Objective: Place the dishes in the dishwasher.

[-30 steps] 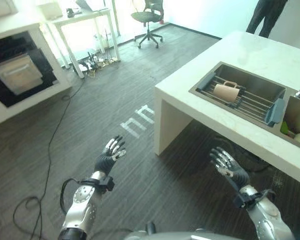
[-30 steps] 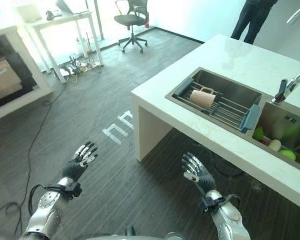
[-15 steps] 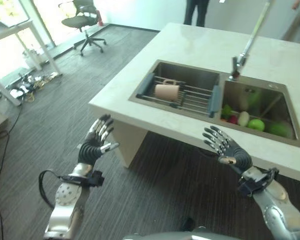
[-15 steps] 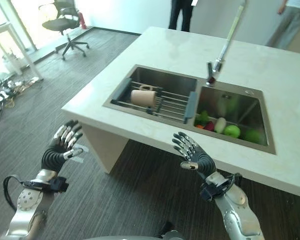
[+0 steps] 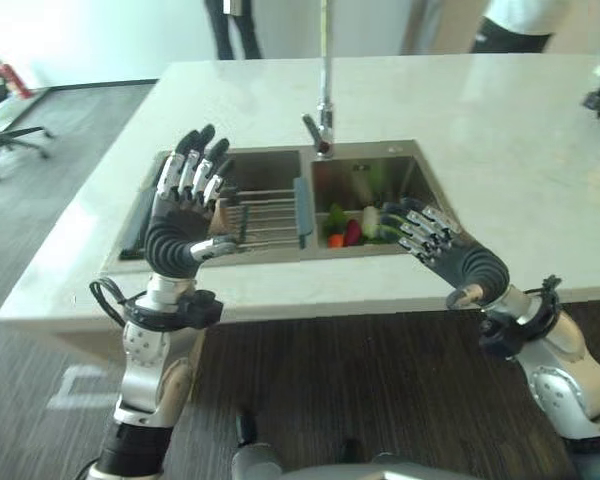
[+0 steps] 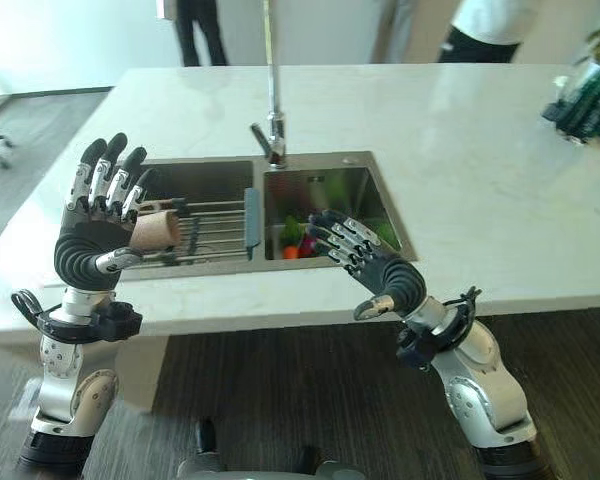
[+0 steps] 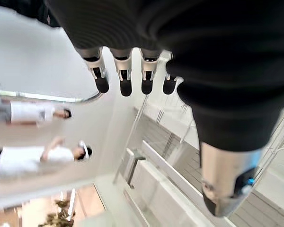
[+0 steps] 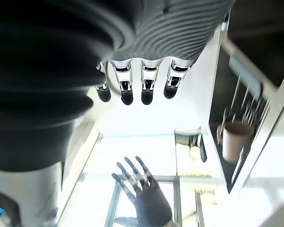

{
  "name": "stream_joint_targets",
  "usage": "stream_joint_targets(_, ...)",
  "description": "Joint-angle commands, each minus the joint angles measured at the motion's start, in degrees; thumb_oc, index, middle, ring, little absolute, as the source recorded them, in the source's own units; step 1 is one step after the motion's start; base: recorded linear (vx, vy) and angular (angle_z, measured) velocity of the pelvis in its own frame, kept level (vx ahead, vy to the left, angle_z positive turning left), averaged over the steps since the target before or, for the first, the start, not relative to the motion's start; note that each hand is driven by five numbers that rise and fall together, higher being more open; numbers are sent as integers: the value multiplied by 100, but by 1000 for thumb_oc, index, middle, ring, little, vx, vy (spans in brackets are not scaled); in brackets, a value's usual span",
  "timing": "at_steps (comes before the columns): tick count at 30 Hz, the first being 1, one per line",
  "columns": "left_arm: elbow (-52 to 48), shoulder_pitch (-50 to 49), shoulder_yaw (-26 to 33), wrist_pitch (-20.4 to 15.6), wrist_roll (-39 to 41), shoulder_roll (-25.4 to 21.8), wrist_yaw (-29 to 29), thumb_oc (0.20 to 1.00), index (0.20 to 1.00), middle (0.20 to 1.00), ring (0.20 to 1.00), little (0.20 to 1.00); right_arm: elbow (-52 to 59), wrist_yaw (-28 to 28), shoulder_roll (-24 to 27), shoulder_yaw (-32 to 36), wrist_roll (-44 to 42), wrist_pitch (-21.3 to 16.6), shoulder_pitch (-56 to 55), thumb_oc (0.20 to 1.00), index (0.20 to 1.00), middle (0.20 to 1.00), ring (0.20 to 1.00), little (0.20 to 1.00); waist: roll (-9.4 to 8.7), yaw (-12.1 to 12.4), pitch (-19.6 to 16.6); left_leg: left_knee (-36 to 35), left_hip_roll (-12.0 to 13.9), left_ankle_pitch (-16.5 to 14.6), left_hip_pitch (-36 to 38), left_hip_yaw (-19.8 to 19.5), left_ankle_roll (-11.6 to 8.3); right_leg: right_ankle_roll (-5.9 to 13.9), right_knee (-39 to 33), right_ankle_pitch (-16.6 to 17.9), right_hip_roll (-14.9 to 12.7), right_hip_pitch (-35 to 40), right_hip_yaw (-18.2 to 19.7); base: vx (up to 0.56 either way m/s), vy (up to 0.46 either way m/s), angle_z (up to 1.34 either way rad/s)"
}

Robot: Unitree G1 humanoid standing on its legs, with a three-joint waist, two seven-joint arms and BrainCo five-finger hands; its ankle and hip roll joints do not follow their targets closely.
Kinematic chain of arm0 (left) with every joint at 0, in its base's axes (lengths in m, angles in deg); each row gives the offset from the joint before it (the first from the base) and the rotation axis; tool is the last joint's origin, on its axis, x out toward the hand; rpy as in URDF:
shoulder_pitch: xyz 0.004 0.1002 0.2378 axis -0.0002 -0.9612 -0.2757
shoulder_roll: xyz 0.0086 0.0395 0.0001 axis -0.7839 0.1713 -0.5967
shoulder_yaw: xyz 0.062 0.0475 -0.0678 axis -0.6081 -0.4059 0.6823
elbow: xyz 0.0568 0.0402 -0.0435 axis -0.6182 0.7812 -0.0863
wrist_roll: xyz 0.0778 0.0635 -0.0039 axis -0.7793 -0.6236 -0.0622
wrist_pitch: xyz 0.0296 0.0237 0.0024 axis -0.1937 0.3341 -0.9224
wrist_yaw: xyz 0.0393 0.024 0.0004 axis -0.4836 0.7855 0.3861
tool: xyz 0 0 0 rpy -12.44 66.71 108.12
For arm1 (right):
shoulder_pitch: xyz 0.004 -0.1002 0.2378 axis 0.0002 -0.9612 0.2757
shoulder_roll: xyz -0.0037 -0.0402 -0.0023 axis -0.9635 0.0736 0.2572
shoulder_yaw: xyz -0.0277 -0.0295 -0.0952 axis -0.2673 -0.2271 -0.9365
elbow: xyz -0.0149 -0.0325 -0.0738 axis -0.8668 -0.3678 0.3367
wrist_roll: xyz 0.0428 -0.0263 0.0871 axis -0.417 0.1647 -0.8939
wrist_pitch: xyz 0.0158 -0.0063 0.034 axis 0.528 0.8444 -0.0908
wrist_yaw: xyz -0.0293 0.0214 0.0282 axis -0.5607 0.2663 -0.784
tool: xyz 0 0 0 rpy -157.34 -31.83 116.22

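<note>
While both robot hands, left (image 6: 95, 235) and right (image 6: 375, 268), hover open before sink (image 6: 325, 185), mug (image 6: 155, 229) lies on rack (image 6: 205, 232)

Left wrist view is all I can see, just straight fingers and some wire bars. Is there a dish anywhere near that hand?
Observer: Yes. A tan mug lies on its side on the wire rack in the left basin, just past the raised left hand.
Operator: Is the hand holding it?
Observer: No. Its fingers are straight and curl round nothing; it looks to be in front of the mug, not on it.
Operator: And the other hand?
Observer: The right hand is open too, at the front edge of the right basin, which holds fruit and vegetables.
</note>
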Motion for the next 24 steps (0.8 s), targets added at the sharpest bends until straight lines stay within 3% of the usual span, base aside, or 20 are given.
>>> stream_joint_targets(1,-563,-372,348,-400,478,-123,-270,1000,1000,1000,1000,1000,396,10,25,267,-283,-247,275,1000,1000,1000,1000,1000,113,276,-227,7,-288,214,458,53,86,904,592,-558,-1203,288,-224,487,587,-53)
stream_joint_targets(2,-527,-257,436,-262,560,-148,-447,1000,1000,1000,1000,1000,496,-124,-118,358,-74,-251,122,1000,1000,1000,1000,1000,125,251,-290,7,-463,49,549,133,140,1142,712,-466,-1527,291,-396,439,550,-44)
stream_joint_targets(5,-540,-117,363,-137,542,-164,-509,1000,1000,1000,1000,1000,568,-221,-233,498,-119,-243,-17,1000,1000,1000,1000,1000,86,249,-324,7,-798,-69,560,33,288,1323,942,-220,-1762,247,-389,286,382,-6)
stream_joint_targets(7,-510,-42,352,-82,532,-150,-572,1000,1000,1000,1000,1000,567,-192,-381,570,-18,-284,-96,1000,1000,1000,1000,1000,65,231,-326,7,-1018,-144,575,-58,430,1326,1279,12,-1889,109,-327,223,324,20)
stream_joint_targets(8,-517,-19,340,-57,553,-176,-618,1000,1000,1000,1000,1000,624,-228,-471,610,33,-286,-200,1000,1000,1000,1000,1000,71,229,-319,7,-1221,-228,623,-166,608,1292,1783,225,-1963,-39,-273,245,332,22)
stream_joint_targets(11,-539,-28,356,-70,426,-212,-575,1000,1000,1000,1000,1000,578,-323,-524,635,-27,-282,-246,1000,1000,1000,1000,1000,45,215,-332,7,-1375,-320,675,-226,746,1248,2099,374,-1864,-345,-163,193,188,27)
stream_joint_targets(12,-581,-2,354,-79,332,-254,-533,1000,1000,1000,1000,1000,539,-404,-527,642,-88,-289,-217,1000,1000,1000,1000,1000,11,207,-328,7,-1389,-343,666,-261,741,1176,1720,258,-1558,-480,-136,131,18,17)
stream_joint_targets(14,-614,26,358,-45,285,-270,-483,1000,1000,1000,1000,1000,505,-428,-520,648,-51,-305,-175,1000,1000,1000,1000,1000,-23,210,-314,7,-1372,-379,676,-265,708,1133,1117,195,-1376,-528,-181,92,-92,4)
stream_joint_targets(15,-649,72,370,10,242,-281,-347,1000,1000,1000,1000,1000,481,-496,-509,644,17,-330,-116,1000,1000,1000,1000,1000,-77,213,-284,7,-1329,-453,692,-225,666,1156,450,351,-1317,-559,-254,69,-142,9)
stream_joint_targets(18,-644,189,344,162,-27,-308,-113,1000,1000,1000,1000,1000,410,-565,-477,665,39,-370,-8,1000,1000,1000,1000,1000,-169,185,-223,7,-1245,-523,675,-231,642,1202,269,564,-1327,-650,-131,37,-207,28)
stream_joint_targets(21,-727,118,337,297,-479,-341,58,1000,1000,1000,1000,1000,463,-793,-341,727,81,-210,53,1000,1000,1000,1000,1000,-198,284,-304,7,-1105,-456,577,-127,511,1173,-67,408,-1246,-424,-382,3,-137,59)
stream_joint_targets(24,-727,36,359,460,-778,-397,159,1000,1000,1000,1000,1000,480,-863,-222,771,-3,-106,37,1000,1000,1000,1000,1000,-191,310,-370,7,-1073,-453,585,-71,478,1125,-67,299,-1194,-343,-384,43,-53,16)
